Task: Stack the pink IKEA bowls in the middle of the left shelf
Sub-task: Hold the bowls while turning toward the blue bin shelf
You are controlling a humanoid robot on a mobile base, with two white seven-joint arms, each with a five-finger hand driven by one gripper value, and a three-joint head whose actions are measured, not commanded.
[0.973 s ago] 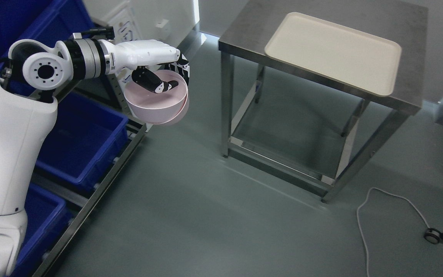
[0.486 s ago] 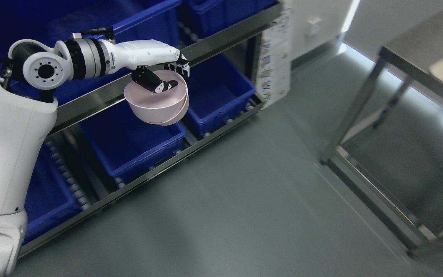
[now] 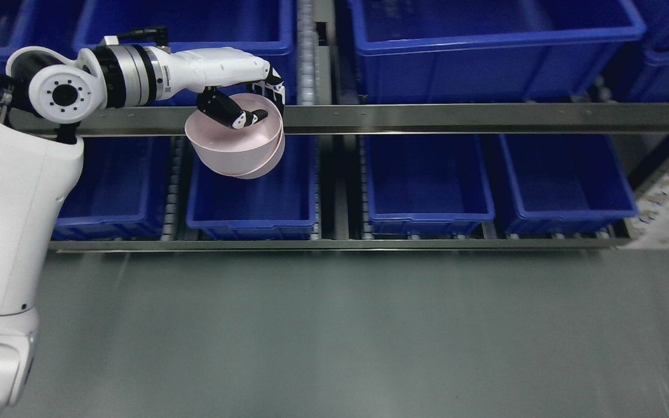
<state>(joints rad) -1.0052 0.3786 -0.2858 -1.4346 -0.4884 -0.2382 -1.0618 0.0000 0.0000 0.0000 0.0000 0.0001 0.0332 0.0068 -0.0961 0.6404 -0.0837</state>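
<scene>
Left hand: we see our left hand at the end of the white arm that comes in from the left edge, held out level in front of the shelving.
Grip: the hand is closed on the rim of the pink bowls; the thumb reaches down inside the top bowl, and the other fingers wrap over the far side of the rim.
Pink bowls: we count two, nested one in the other, the lower one showing as a second edge at the right and bottom; they hang tilted from the hand, the opening turned toward us and a little to the left.
Contact: the bowls touch only the hand, as far as we can tell; they hang clear in the air, in front of the shelf.
Directly behind the hand: the steel rail of the shelf runs level across the view, passing just behind the fingers and the bowls' rim.
Below the bowls: a blue bin on the lower level sits under and behind the bowls.
Above the hand: an upper blue bin stands behind the wrist, on the level over the rail.
Right of the hand: two more lower bins follow along the lower level, and a large upper bin sits above them, well apart from the hand.
Left of the hand: another lower bin shows partly behind our white upper arm.
Nearest us: the grey floor, blurred.
</scene>
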